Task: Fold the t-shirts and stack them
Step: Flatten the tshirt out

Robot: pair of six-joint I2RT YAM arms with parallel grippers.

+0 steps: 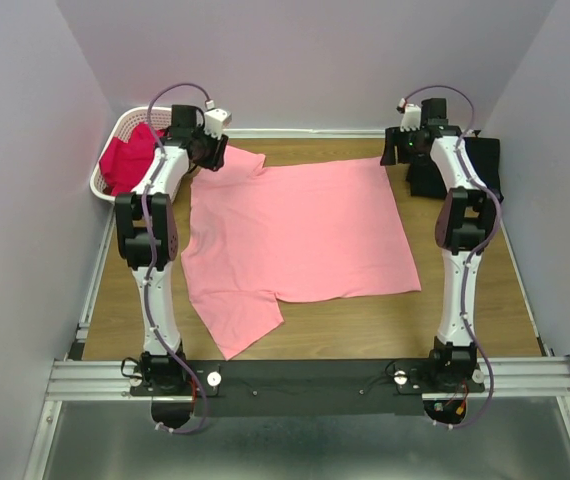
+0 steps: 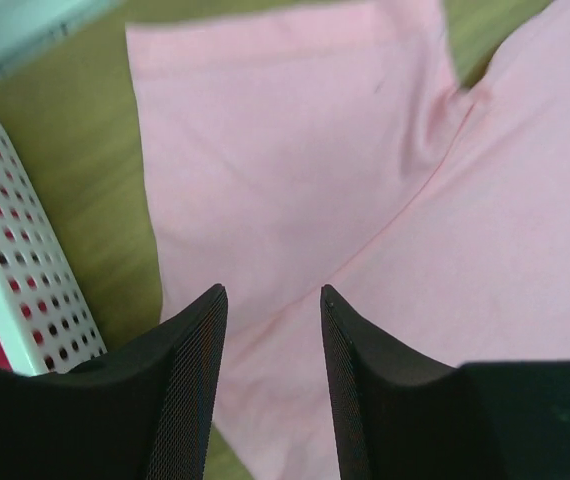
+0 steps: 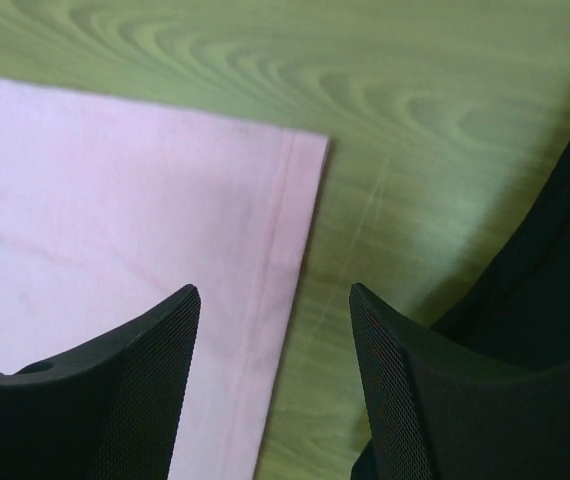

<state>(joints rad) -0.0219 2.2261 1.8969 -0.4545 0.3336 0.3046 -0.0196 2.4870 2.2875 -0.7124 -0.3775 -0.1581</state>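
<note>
Pink t-shirt (image 1: 305, 230) spread on the table (image 1: 385, 325), left tool (image 2: 273, 295) above its sleeve seam — jaws apart, right tool (image 3: 275, 292) above its corner — apart too

Plain pale walls (image 1: 305, 60) stand at the left, far and right of the brown wooden bench (image 1: 365, 325); a silver metal rail (image 1: 525, 375) runs along its near edge.

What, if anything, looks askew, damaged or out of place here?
Nothing is spilled or damaged. The salmon-pink t-shirt lies flat but slightly skewed to the edges of the table. The left gripper hovers open over its far sleeve, and the right gripper over its far hem corner.
</note>
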